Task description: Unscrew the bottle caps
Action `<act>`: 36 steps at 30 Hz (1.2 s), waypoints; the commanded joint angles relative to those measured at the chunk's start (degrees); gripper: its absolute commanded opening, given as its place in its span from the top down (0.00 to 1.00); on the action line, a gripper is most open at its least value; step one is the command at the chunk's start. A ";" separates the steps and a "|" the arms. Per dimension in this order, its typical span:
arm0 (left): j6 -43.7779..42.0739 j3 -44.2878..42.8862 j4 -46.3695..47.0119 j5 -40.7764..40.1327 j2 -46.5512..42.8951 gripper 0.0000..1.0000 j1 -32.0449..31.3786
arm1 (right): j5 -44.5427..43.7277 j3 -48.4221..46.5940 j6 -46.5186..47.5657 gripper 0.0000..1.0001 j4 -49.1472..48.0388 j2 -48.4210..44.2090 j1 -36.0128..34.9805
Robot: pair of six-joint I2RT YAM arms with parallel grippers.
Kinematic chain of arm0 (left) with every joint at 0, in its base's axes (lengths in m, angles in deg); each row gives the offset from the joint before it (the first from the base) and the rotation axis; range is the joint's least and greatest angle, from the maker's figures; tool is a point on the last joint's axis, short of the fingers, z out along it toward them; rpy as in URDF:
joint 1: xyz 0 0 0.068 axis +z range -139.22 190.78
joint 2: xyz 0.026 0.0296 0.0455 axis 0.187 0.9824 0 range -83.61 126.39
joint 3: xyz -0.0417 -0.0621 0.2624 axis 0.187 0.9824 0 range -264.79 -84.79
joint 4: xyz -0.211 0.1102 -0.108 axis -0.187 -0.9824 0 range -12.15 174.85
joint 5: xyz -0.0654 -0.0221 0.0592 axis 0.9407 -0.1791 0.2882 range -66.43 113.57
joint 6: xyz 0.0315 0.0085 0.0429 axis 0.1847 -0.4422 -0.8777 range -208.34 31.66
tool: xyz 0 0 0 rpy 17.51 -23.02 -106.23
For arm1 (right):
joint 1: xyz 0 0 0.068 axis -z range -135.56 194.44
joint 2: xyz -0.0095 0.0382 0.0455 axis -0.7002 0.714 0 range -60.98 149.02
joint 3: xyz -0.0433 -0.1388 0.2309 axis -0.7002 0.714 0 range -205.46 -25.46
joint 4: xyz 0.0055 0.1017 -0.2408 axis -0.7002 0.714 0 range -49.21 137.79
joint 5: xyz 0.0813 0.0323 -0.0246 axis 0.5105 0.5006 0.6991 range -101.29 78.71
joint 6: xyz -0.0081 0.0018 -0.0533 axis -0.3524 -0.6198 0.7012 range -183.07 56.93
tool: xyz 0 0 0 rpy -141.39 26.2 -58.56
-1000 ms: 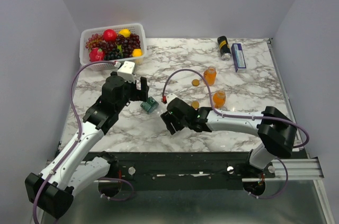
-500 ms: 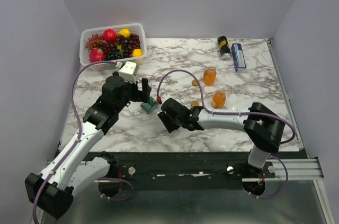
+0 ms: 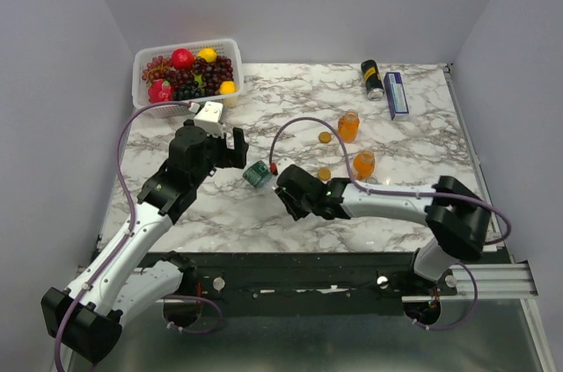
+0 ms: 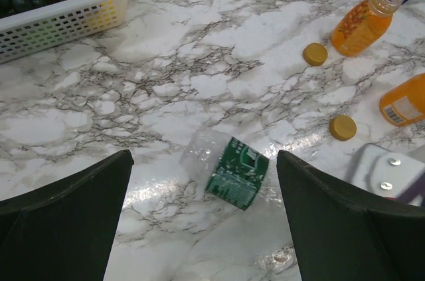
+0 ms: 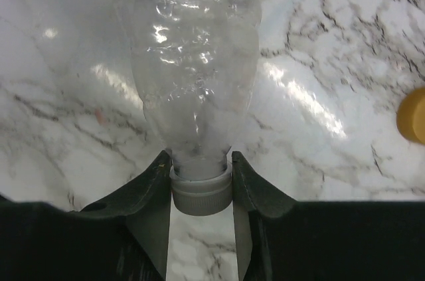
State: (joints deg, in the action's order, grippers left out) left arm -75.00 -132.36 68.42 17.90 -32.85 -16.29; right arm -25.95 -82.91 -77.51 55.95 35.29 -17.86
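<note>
A clear bottle (image 3: 257, 174) with a green label (image 4: 237, 173) lies on its side on the marble. Its neck points at my right gripper (image 5: 199, 161), whose jaws press both sides of its pale grey cap (image 5: 201, 192). My left gripper (image 4: 202, 155) hovers open just behind that bottle, apart from it, in the top view (image 3: 234, 147). Two capless orange juice bottles (image 3: 349, 126) (image 3: 363, 164) stand to the right. Two loose orange caps (image 3: 325, 136) (image 3: 324, 173) lie beside them.
A white basket (image 3: 145, 95) of fruit stands at the back left. A black can (image 3: 371, 79) and a blue box (image 3: 396, 95) lie at the back right. The right arm's cable (image 3: 303, 121) arches over the middle.
My right gripper has closed onto the clear bottle's cap. The bottle has shifted slightly to the right. The left gripper has stayed open in place.
</note>
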 commanded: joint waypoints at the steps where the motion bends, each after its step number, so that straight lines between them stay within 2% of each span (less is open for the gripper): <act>1: 0.90 -1.04 0.51 -1.74 -2.76 0.01 0.26 | 8.64 3.13 1.08 0.89 6.89 -13.81 -0.36; 3: -1.03 -0.07 2.00 3.88 -4.26 0.01 0.26 | 12.27 3.66 1.08 0.87 11.89 -17.59 -0.36; 4: -2.17 0.89 4.10 12.27 -5.57 0.01 0.26 | 14.28 3.66 1.08 0.87 13.83 -20.22 -0.36; 7: -3.94 1.78 7.80 27.94 -5.51 0.01 0.09 | 20.17 2.09 0.99 0.87 23.31 -23.39 -0.28; 8: -3.85 1.69 8.51 36.61 -4.98 0.01 0.00 | 21.50 1.64 0.90 0.87 27.69 -24.02 -0.27; 10: -3.50 1.60 10.44 44.22 -3.31 0.01 -1.14 | 25.96 0.94 0.99 0.86 30.97 -25.77 -0.27; 11: -3.33 1.69 10.88 51.22 -2.69 0.01 -2.01 | 27.56 0.68 1.25 0.86 33.59 -27.69 -0.27; 14: -4.72 0.64 9.58 59.09 0.82 0.01 -6.84 | 33.89 -0.38 2.31 0.86 37.82 -31.47 -0.27; 18: -8.33 -1.20 3.43 68.40 5.92 0.01 -14.22 | 40.57 -2.14 3.36 0.86 42.40 -34.38 0.34; 20: -9.82 -2.08 -0.35 69.21 8.20 0.01 -17.12 | 43.47 -2.66 3.54 0.86 44.33 -35.09 0.60; 25: -11.41 -3.05 -4.05 71.24 11.19 0.01 -19.25 | 46.73 -3.63 4.59 0.86 46.62 -37.11 1.83; 31: -15.01 -4.46 -10.54 66.32 14.18 0.01 -22.05 | 42.35 -7.41 7.05 0.86 51.11 -36.51 3.24; 36: -15.80 -4.90 -12.31 64.30 16.56 0.01 -24.43 | 41.90 -10.22 8.11 0.86 52.34 -35.54 3.59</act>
State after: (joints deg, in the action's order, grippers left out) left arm -88.63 -135.82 60.31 84.23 -17.92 -39.00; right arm 16.61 -90.14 -71.47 105.26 -0.75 -14.69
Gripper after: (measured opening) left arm 0.988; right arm 0.419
